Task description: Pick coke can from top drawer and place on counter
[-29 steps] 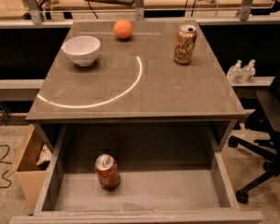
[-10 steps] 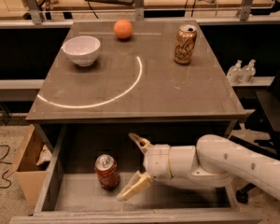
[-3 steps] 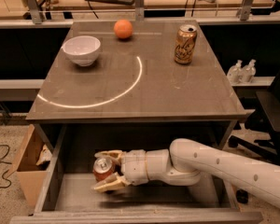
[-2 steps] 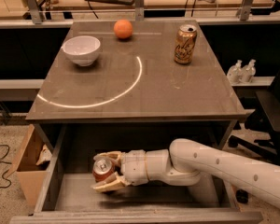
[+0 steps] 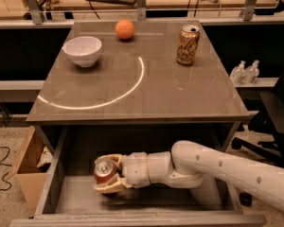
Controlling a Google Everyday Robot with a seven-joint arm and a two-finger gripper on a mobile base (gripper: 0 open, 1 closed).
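Grey-brown counter over open top drawer; inside, left: coke can, upright, within gripper, jaws closed against its sides. Can lettering unreadable.

coke can in top drawer, left | pincer around it | bowl, orange, second can on counter

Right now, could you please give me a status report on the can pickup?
Gripper in drawer, jaws closed on coke can. Can upright, low in drawer. Bowl, orange, gold can sit far back on counter.
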